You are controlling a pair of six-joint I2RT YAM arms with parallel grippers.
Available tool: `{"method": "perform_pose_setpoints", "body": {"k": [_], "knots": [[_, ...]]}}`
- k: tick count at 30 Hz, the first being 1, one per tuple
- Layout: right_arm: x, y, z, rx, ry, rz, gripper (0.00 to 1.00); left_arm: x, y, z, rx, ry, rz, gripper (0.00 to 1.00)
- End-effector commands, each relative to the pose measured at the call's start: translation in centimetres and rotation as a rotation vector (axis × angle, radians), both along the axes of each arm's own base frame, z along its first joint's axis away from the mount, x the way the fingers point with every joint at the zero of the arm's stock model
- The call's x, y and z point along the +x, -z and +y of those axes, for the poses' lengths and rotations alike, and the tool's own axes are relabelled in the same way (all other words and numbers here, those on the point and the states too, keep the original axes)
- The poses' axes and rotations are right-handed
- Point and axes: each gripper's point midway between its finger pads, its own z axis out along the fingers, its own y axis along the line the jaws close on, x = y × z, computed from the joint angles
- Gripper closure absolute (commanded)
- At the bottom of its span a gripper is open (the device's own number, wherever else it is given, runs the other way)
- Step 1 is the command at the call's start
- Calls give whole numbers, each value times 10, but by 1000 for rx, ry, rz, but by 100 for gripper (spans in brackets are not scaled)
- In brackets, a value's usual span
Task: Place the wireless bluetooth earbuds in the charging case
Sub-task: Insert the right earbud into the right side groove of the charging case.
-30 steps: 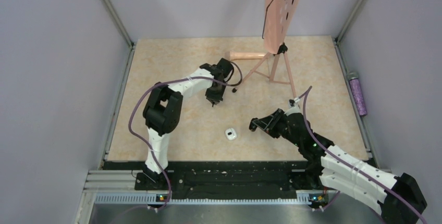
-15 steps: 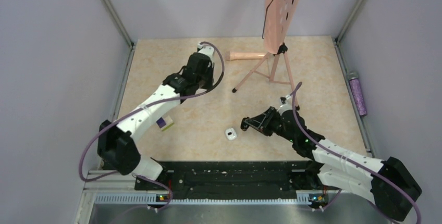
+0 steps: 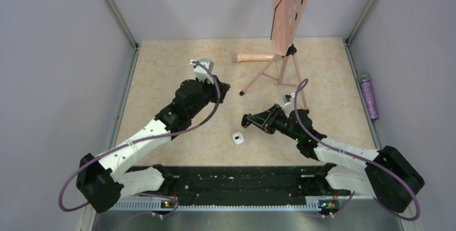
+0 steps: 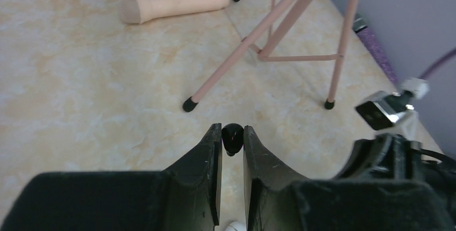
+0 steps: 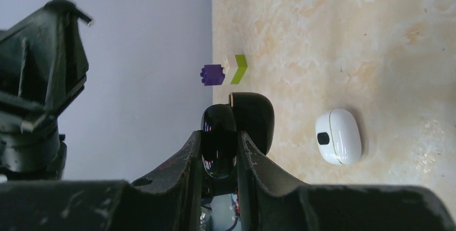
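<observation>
Moved since earlier: in the top view the left arm (image 3: 161, 129) has lifted, stretching from lower left toward centre. The right arm (image 3: 322, 148) has reached further left. The charging case (image 3: 238, 138) has stayed put.
Surroundings: a pink tripod stand (image 3: 279, 64) with a perforated pink board stands in the upper centre of the desk (image 3: 161, 70). A pink cylinder (image 3: 255, 57) lies beside its legs. A purple bottle (image 3: 369, 96) lies at the right edge. A purple-and-yellow block (image 5: 223, 72) shows in the right wrist view, well apart from the case.
In the way: one black-capped tripod foot (image 4: 188, 103) sits just ahead of the left fingers.
Left end effector (image 4: 232, 134): clenched on the first earbud (image 4: 232, 141), pinched at the fingertips above the desk.
Right end effector (image 5: 219, 134): clenched on a black case-like object, raised near the case.
Earbud: tiny, glossy black and rounded; the black case-like object shows a thin gold ring.
Case: white, pebble-shaped, lying on the desk at lower centre between the two end effectors, with a small dark mark on one side.
</observation>
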Motion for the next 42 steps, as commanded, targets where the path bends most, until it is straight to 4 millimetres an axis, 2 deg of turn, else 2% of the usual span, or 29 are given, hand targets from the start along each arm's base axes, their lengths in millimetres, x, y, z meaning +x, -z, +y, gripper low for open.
{"method": "perform_pose_setpoints", "body": {"k": [1, 7, 15, 27, 36, 42], "knots": [[17, -53, 19, 185, -30, -85, 100, -22, -43, -20, -151, 100, -186, 100], [34, -55, 22, 265, -3, -41, 100, -52, -52, -23, -182, 233, -303, 100], [46, -66, 18, 332, 61, -28, 100, -66, -44, -28, -198, 302, -328, 100], [48, -73, 16, 395, 73, -14, 100, -89, -28, -43, -190, 443, -368, 100], [45, -75, 17, 424, 56, -10, 100, -90, -21, -49, -194, 469, -362, 100], [43, -78, 16, 441, 51, -12, 100, -88, -8, -54, -179, 479, -340, 100]]}}
